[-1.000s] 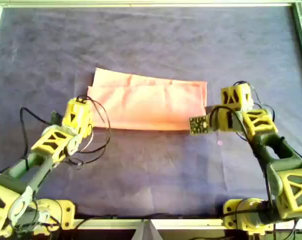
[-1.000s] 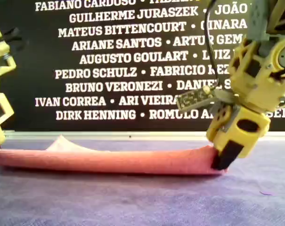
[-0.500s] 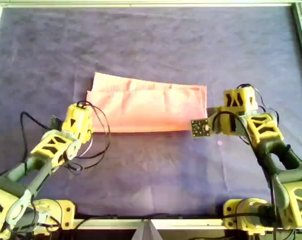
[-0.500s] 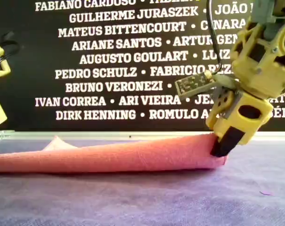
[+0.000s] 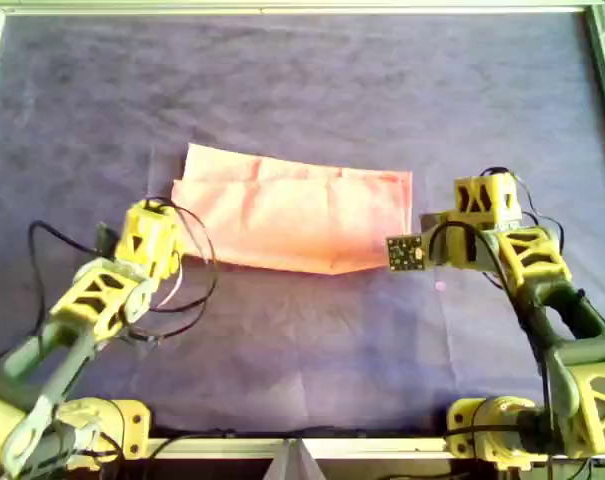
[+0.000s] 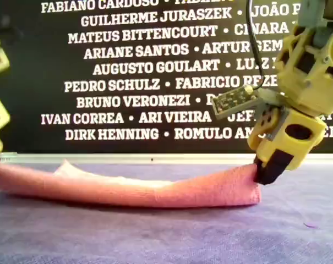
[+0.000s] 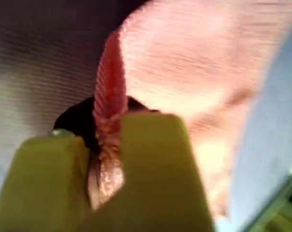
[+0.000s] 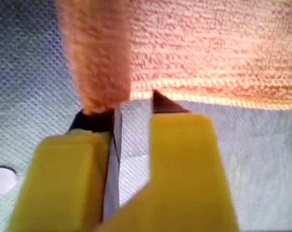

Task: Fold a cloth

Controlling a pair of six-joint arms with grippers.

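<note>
A: Where's the cloth [image 5: 297,215]?

B: Mid table covering [image 5: 302,90], folded into a long band. The near edge sags in the middle and both ends are raised, per the exterior view.

A: Jaws?

B: My first gripper [image 7: 107,159] is pressed together on a bunched ridge of cloth at the overhead view's left end, and the bite looks deep. My second gripper [image 8: 131,116] is at the other end (a pale speck [image 8: 1,179] on the covering sits beside it). Its jaws are apart with a clear gap showing. The cloth sits only at the very tips, mostly on one pad.

A: Risk?

B: That shallow tip hold. A pull along the band, or a fast lift, could slip the corner out, and that end would drop and leave the fold skewed.

A: Anything else?

B: The sag. If the arms carry the edge over unevenly, the middle likely drags on the covering and wrinkles. I can't tell how many layers either gripper holds, so a lower layer may stay behind.
</note>
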